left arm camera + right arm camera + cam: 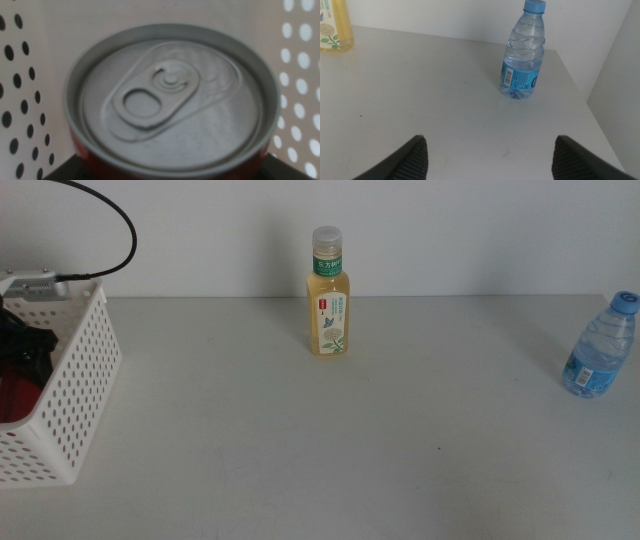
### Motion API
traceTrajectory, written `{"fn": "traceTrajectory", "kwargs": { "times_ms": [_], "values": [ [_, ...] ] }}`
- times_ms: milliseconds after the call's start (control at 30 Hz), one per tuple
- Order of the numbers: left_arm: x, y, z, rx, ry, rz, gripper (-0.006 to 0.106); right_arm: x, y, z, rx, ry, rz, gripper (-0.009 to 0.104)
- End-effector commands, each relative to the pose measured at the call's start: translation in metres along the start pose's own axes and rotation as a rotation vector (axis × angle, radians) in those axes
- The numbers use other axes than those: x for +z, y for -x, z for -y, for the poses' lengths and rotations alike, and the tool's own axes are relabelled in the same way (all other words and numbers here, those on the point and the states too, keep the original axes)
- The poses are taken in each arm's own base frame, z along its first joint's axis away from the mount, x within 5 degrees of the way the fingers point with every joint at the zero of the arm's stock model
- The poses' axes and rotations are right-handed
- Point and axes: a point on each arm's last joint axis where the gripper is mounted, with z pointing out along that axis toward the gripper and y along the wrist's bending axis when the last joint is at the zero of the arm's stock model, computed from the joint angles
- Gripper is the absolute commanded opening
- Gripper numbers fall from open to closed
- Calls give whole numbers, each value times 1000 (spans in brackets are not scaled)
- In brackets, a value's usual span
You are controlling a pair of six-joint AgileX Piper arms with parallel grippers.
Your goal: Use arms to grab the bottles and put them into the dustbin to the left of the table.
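Observation:
My left gripper (25,345) is down inside the white perforated dustbin (75,395) at the table's left, shut on the red soda can (12,395). In the left wrist view the can's silver top (170,100) fills the picture, a dark jaw on each side of it and the dustbin's walls (300,75) around it. The tea bottle (328,305) stands upright at the back middle. The blue-capped water bottle (600,348) stands at the far right. My right gripper (492,160) is open and empty, short of the water bottle (522,60); it is out of the middle view.
The off-white table (350,450) ends just right of the water bottle, where its edge (592,115) shows in the right wrist view. A black cable (110,220) loops above the dustbin. The tea bottle's base (332,30) shows in the right wrist view.

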Motion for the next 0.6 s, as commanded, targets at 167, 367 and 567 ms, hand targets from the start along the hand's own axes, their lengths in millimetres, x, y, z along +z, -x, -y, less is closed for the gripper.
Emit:
{"fn": "traceTrajectory", "kwargs": {
  "times_ms": [167, 367, 567],
  "values": [
    [-26, 4, 2, -30, 19, 87, 17, -3, 11, 2, -23, -27, 103, 63],
    [-36, 2, 4, -37, 18, 78, 80, -3, 11, 2, -23, -27, 103, 63],
    [-77, -9, 8, -72, 76, 124, 78, -3, 11, 2, -23, -27, 103, 63]
  ]
}}
